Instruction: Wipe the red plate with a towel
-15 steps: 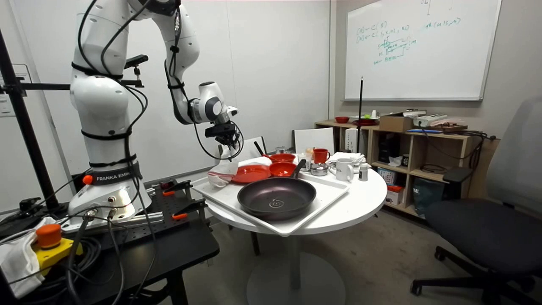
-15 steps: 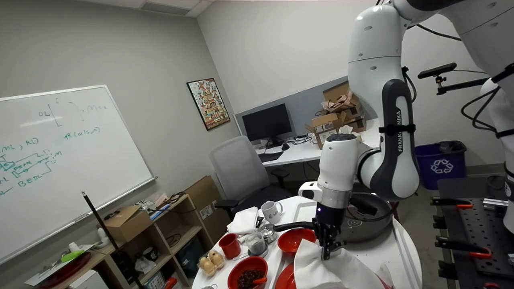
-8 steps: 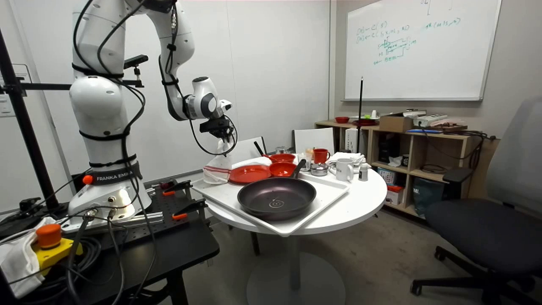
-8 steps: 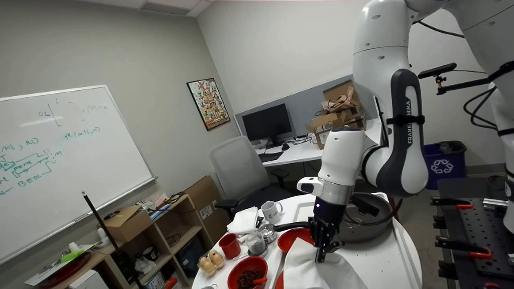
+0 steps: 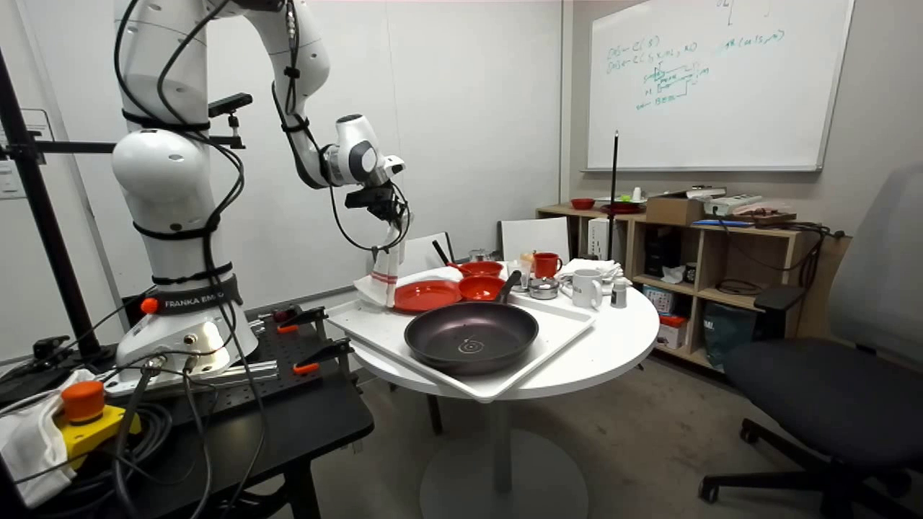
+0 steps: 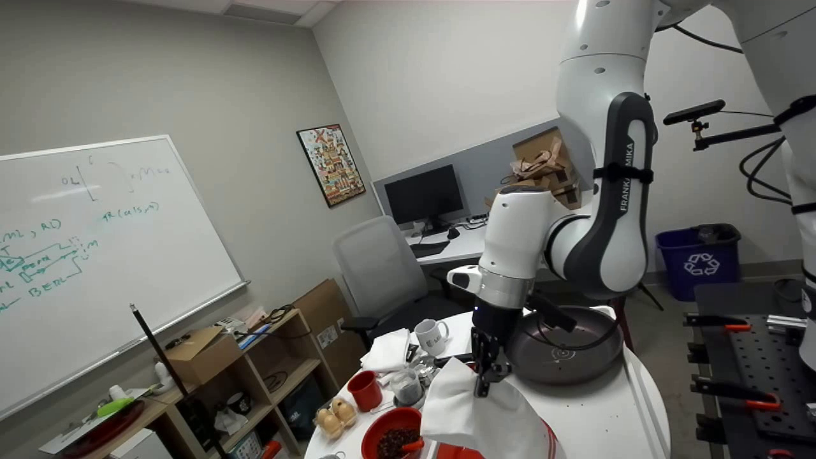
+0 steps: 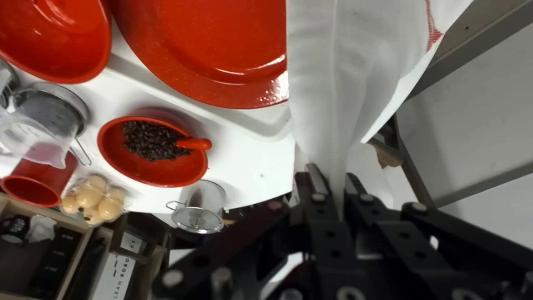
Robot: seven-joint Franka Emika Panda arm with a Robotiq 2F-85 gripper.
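Just now, the robot arm (image 5: pixel 173 191) has been raised a bit and swung toward the red plate (image 7: pixel 208 46), though it was drawn the other way a moment before. The towel (image 7: pixel 339 71) has been pulled up with it, so more of it is hung straight down below the tool (image 7: pixel 332 177). The red plate is seen lower than the tool and off to one side, and part of its rim is hidden by the towel in the wrist view. The tool is narrow, and a bit of the towel is pinched in it. By the look of it, the wiping is being done or lined up again. Whether the plate is touched by the towel cannot be told, so the towel should likely be brought lower and slid across.

All around, the tabletop (image 5: pixel 613 342) is spread below the tool. The white tray (image 5: pixel 386 326) is set on it, under the plate. The black pan (image 5: pixel 470 337) is put on the tray too, lower than the tool and off to its side. A red bowl (image 7: pixel 50 41) is placed just past the plate, farther from the tool, so a long wipe might be stopped there. A bowl of dark beans (image 7: pixel 173 175) is found outside the tray, lower than the tool, and it could be bumped if the towel were swung wide. The white mug (image 5: pixel 585 290), the red cup (image 5: pixel 546 265) and some eggs (image 7: pixel 95 200) are placed well apart from the tool.
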